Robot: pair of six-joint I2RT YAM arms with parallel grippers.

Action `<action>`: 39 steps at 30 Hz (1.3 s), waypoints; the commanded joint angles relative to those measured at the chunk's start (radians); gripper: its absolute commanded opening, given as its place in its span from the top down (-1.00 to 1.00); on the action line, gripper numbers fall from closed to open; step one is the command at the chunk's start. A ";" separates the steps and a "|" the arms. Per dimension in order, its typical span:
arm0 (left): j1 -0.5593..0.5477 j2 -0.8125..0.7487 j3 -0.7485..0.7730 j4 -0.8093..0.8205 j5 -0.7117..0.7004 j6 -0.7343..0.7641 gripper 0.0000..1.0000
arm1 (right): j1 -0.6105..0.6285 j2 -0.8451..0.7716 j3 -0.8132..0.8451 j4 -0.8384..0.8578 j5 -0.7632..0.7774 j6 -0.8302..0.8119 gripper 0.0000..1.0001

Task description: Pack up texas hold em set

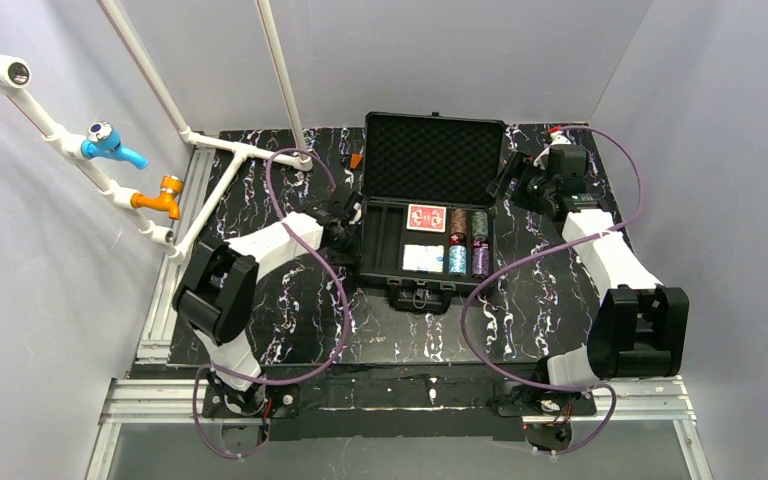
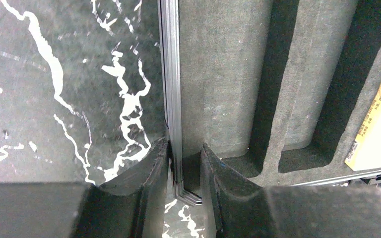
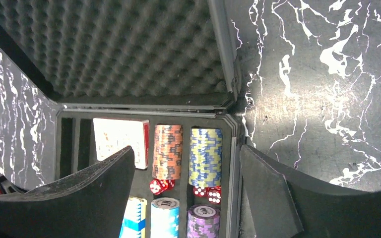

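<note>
Left gripper (image 2: 183, 148) straddled the left wall of the open case (image 1: 430, 155); grip uncertain. Right gripper (image 3: 186, 148) gaped over the right wall. Chips (image 3: 167, 151), dice (image 3: 158, 186) and decks (image 3: 119, 141) lay inside.

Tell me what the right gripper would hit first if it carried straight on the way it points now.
Probably the orange chip stack and blue-and-yellow chip stack in the case, between the open jaws of the right gripper. Depth is unclear; the case wall might catch a finger first.

Black case rim (image 2: 172, 74) between the left jaws; card deck (image 2: 377, 124) rightward
</note>
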 commanded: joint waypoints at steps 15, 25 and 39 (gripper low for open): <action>0.006 -0.238 -0.031 -0.148 -0.015 0.074 -0.10 | -0.015 0.182 0.377 -0.126 0.160 0.084 -0.67; 0.006 -0.304 0.030 -0.208 -0.074 0.147 -0.47 | -0.052 0.278 0.396 0.024 0.110 0.060 -0.65; 0.006 -0.467 0.049 -0.149 -0.156 0.356 -0.48 | -0.186 0.598 0.555 0.197 -0.417 0.213 -0.12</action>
